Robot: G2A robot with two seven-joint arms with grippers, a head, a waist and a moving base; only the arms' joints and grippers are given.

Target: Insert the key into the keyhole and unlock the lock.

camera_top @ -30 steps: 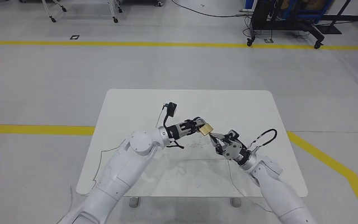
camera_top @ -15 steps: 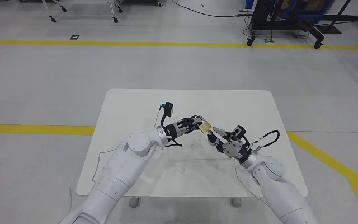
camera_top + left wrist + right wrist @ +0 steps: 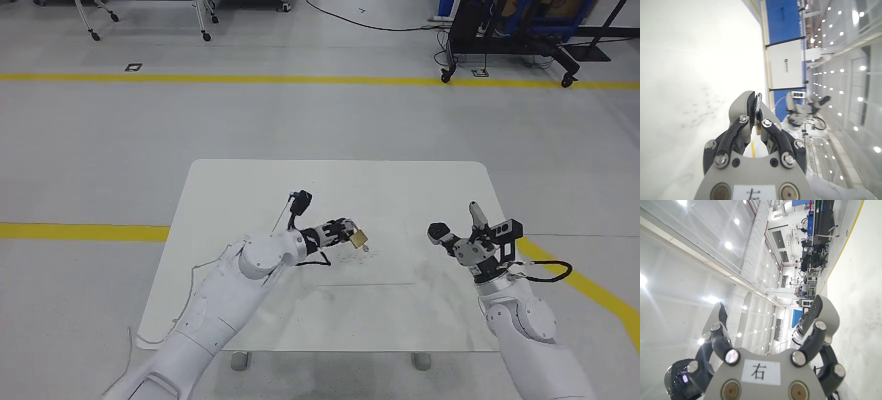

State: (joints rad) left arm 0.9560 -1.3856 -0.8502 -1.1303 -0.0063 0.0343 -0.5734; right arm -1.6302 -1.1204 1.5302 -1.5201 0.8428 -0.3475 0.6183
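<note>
The right gripper point(image 3: 455, 224) has just backed off. A second ago it was nose to nose with the lock point(image 3: 357, 238) over the middle of the table point(image 3: 250, 190). Now it hangs well apart from it, out by the table's right edge. Its fingers are spread wide, and its own wrist view shows nothing between the pads point(image 3: 811, 311). The left gripper point(image 3: 345, 236) has kept its hold, clamped tight on the lock's silver shackle. It has drawn the lock back a little and, it seems, lower, close over the tabletop. Up between the left fingertips sits a silver piece point(image 3: 758, 101). That is the shackle. My reading is that the right arm has finished its go at the keyhole and let go, so the key is either sitting in the lock or the turn is already made. Whether the shackle has sprung, I can't tell from here.
</note>
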